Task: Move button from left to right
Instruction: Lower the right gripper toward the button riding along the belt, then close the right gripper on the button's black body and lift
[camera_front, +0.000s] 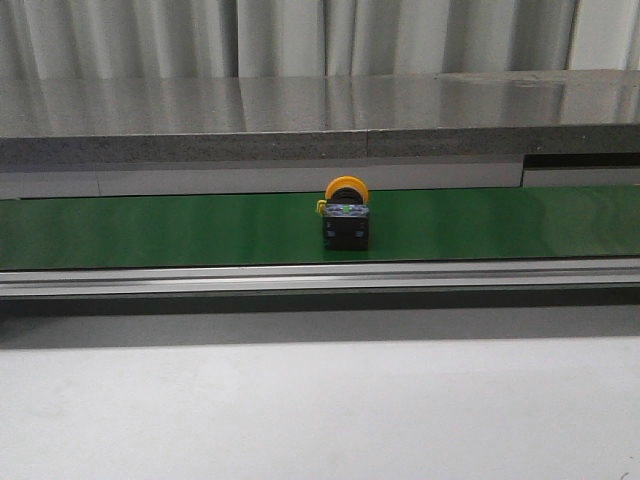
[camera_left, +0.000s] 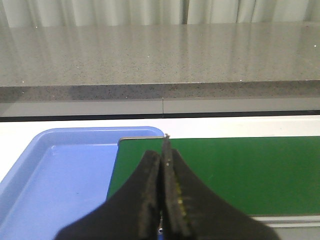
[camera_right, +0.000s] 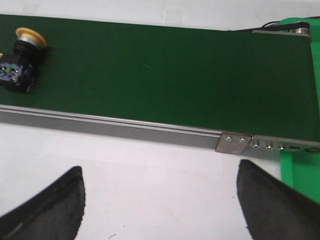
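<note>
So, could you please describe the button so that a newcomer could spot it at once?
Find the long green conveyor belt running across the front view below the grey stone counter. Near its middle sits the button, the only object on the belt: a black boxy body with a round yellow-orange cap facing away from the camera.

You're looking at a factory-style test bench: a green conveyor belt (camera_front: 180, 228) on a metal side rail (camera_front: 300, 277), a blue tray (camera_left: 55, 180), grey stone-look counter (camera_front: 300, 110), curtains (camera_front: 300, 35) behind
</note>
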